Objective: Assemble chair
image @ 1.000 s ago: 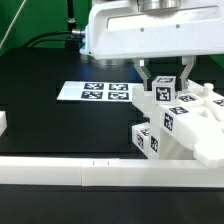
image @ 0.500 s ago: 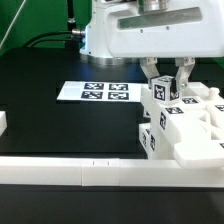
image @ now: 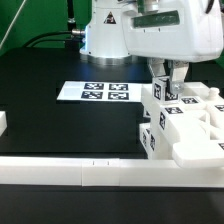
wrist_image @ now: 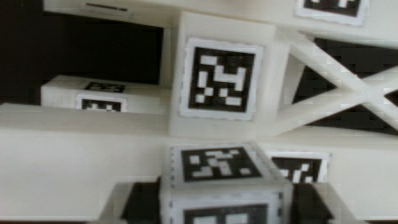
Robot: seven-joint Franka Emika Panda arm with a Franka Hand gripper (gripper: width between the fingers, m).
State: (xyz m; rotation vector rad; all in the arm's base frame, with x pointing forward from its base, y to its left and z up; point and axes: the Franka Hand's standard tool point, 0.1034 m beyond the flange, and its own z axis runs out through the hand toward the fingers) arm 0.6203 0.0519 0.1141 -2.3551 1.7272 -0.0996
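Observation:
My gripper (image: 167, 90) hangs at the exterior view's right, shut on a small white leg block (image: 165, 97) that bears a black-and-white tag. In the wrist view that block (wrist_image: 217, 168) fills the gap between the two dark fingers (wrist_image: 139, 203). Just below it lies the joined cluster of white chair parts (image: 195, 138), with tagged blocks on its near side (image: 150, 140). The wrist view shows the X-braced frame (wrist_image: 338, 85), an upright tagged post (wrist_image: 222, 80) and another tagged block (wrist_image: 93, 95) right behind the held block. Whether the held block touches the cluster I cannot tell.
The marker board (image: 95, 92) lies flat on the black table to the exterior view's left of the gripper. A long white border rail (image: 80, 172) runs along the near edge. A small white piece (image: 3, 122) sits at the far left edge.
The wrist has turned about its vertical axis with the block still in the jaws, so the fingers now look narrower. The chair cluster, tilted one second ago, now sits level.

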